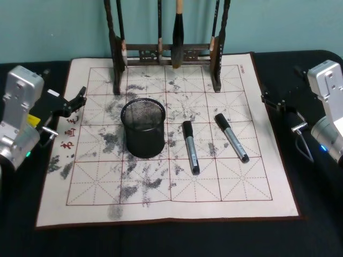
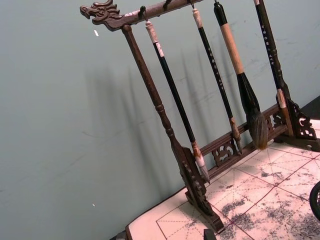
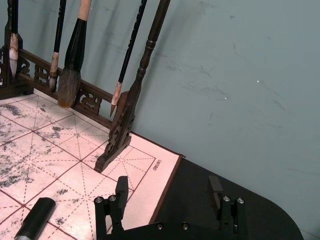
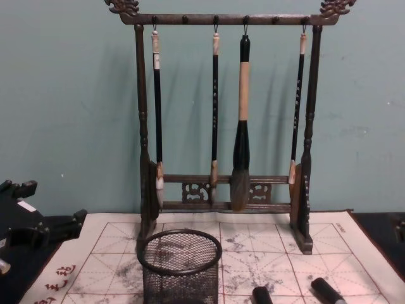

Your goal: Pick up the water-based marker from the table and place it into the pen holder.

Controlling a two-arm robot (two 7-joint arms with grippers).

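Teal wall rises behind a black-covered table [image 1: 161, 243]. A cream felt calligraphy mat with a red grid and grey ink smudges [image 1: 225, 193] is spread across the table. At the back edge of the mat stands a tall dark wooden brush rack with carved ends [image 1: 166, 53]. Four brushes hang from it, well apart from the working area.

The round black wire-mesh pen holder [image 1: 143, 142] stands upright and empty near the middle of the mat, mouth open to the top, so a pen can be lowered straight in.

Two dark-capped, grey-barrelled markers lie flat on the mat on the holder's right. The nearer marker [image 1: 190, 147] is just beside the holder and the farther marker [image 1: 231, 137] lies slightly angled beyond it. Neither touches the holder. Which one is the water-based marker cannot be told.

The left gripper [image 1: 80, 96] hovers over the mat's left edge, fingers looking parted, holding nothing. The right gripper [image 1: 266, 100] hovers just off the mat's right edge, its two black fingers [image 3: 121, 187] spread wide and empty. It points toward the markers, and the farther marker's cap [image 3: 35, 220] appears in its wrist view.

Judging by position, the right arm is better placed to reach. Grasping has not yet begun, so the whole task lies ahead.
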